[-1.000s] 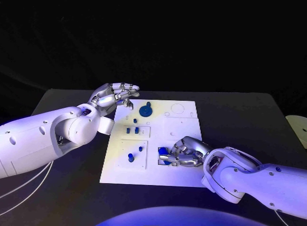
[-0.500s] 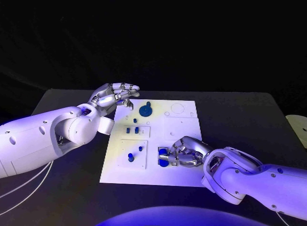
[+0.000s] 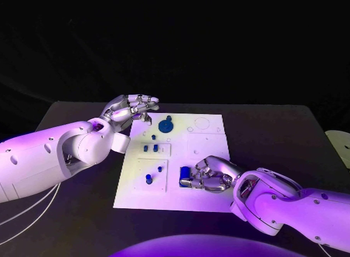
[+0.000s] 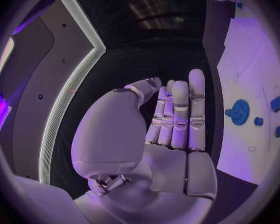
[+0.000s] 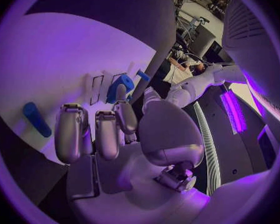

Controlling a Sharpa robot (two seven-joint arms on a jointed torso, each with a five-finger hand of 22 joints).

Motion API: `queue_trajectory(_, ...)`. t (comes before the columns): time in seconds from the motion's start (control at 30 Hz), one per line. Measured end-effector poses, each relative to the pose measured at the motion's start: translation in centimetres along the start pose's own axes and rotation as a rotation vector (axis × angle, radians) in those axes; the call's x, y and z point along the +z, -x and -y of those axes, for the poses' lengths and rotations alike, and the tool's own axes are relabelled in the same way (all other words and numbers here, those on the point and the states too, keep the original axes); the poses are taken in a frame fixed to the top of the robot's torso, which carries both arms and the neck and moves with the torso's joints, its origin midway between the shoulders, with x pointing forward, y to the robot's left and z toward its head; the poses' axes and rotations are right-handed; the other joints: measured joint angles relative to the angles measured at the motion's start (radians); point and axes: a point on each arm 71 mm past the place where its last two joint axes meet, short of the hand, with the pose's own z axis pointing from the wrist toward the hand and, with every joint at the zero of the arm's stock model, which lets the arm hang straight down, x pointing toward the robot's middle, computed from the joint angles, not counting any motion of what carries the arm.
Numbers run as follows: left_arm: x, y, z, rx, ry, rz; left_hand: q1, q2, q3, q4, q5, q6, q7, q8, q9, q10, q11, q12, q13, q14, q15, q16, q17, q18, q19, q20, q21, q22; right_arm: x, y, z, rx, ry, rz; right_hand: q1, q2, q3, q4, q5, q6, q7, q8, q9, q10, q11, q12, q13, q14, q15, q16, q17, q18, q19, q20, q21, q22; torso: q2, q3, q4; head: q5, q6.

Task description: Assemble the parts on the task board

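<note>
The white task board (image 3: 209, 140) lies mid-table. A blue gear (image 3: 166, 126) stands at its far part, and small blue parts (image 3: 149, 148) sit in the slots nearer its left side. My left hand (image 3: 131, 110) hovers over the board's far left corner, fingers straight and together, holding nothing (image 4: 177, 119). My right hand (image 3: 211, 175) hovers over the board's near right part with its fingers bent down. A blue oblong part (image 3: 185, 173) lies just off its fingertips. The right wrist view shows this part (image 5: 37, 119) apart from the fingers (image 5: 71, 132).
A pale rounded object (image 3: 343, 147) sits at the table's right edge. Two more small blue parts (image 3: 149, 178) stand in the board's near left plate. Dark table (image 3: 283, 128) surrounds the board on all sides.
My right hand has stayed nearly in place beside the blue oblong part. The left hand has not moved.
</note>
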Motion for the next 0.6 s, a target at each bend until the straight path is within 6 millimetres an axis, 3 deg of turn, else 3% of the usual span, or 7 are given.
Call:
queue_trajectory(0.17, 0.00, 0.02, -0.01, 0.000, 0.001, 0.001, 0.000, 0.000, 0.000, 0.000, 0.000, 0.000, 0.000, 0.000, 0.000, 0.000, 0.000, 0.000, 0.000, 0.000, 0.000, 0.000, 0.000, 0.000, 0.000, 0.000, 0.000, 0.000, -0.01, 0.04, 0.15, -0.009, 0.004, -0.006, 0.057, 0.003, 0.002, -0.002, 0.004, 0.000, 0.000, -0.008, -0.005, 0.003, -0.003, 0.000, 0.007, 0.000, 0.000, 0.000, 0.004, 0.000, 0.000, 0.000, 0.000, 0.000, 0.000, -0.0002, 0.0008, -0.001, 0.000)
queue_trajectory(0.23, 0.00, 0.02, -0.02, 0.000, 0.001, 0.001, 0.000, 0.000, 0.000, 0.000, 0.000, 0.000, 0.000, 0.000, 0.000, 0.000, 0.000, 0.000, 0.000, 0.000, 0.000, 0.000, 0.000, 0.000, 0.000, 0.000, 0.000, 0.000, 0.03, 0.05, 0.22, -0.013, 0.004, -0.008, 0.087, 0.007, 0.016, -0.012, -0.019, 0.002, -0.002, -0.012, -0.007, 0.003, -0.003, 0.000, 0.008, 0.000, 0.000, 0.004, 0.005, 0.000, 0.000, 0.000, 0.000, 0.000, 0.000, -0.0006, 0.0008, -0.001, 0.000)
queue_trajectory(0.4, 0.00, 0.03, -0.02, 0.000, 0.002, 0.001, 0.004, 0.004, 0.000, 0.000, 0.000, 0.000, 0.000, 0.000, 0.000, 0.000, 0.000, 0.000, 0.000, 0.000, 0.000, 0.000, 0.000, 0.000, 0.000, 0.000, 0.000, 0.000, 0.18, 0.04, 0.39, -0.024, 0.001, -0.014, 0.120, 0.026, 0.046, -0.012, -0.041, 0.008, -0.008, -0.012, -0.010, 0.002, -0.001, 0.004, 0.009, 0.004, -0.003, 0.004, 0.006, 0.000, 0.002, -0.002, 0.005, 0.000, 0.000, -0.0008, 0.0008, -0.001, 0.001)
queue_trajectory(0.5, -0.02, 0.05, -0.02, 0.001, 0.003, 0.001, 0.004, 0.004, 0.000, 0.000, 0.000, 0.000, 0.000, 0.000, 0.000, 0.000, 0.000, 0.000, 0.000, 0.000, 0.000, 0.000, 0.000, 0.000, 0.000, 0.000, 0.000, 0.000, 0.33, 0.04, 0.52, -0.029, -0.006, -0.015, 0.120, 0.026, 0.065, -0.006, -0.048, 0.009, -0.009, -0.012, -0.012, 0.002, -0.001, 0.004, 0.009, 0.001, -0.006, 0.004, 0.006, 0.000, 0.004, -0.004, 0.009, 0.000, 0.000, -0.0012, 0.0015, -0.002, 0.001)
queue_trajectory(0.6, -0.03, 0.08, -0.02, 0.001, 0.004, 0.002, 0.004, 0.004, 0.000, 0.000, 0.000, 0.000, 0.000, 0.000, 0.000, 0.000, 0.000, 0.000, 0.000, 0.000, 0.000, 0.004, 0.000, 0.000, 0.000, 0.000, 0.000, 0.000, 0.49, 0.07, 0.72, -0.035, -0.018, -0.013, 0.121, 0.025, 0.096, -0.004, -0.093, 0.013, -0.013, -0.016, -0.013, 0.002, -0.001, 0.004, 0.009, 0.000, -0.007, 0.008, 0.006, 0.000, 0.000, -0.007, 0.012, 0.000, 0.000, -0.0014, 0.0025, -0.002, 0.000)
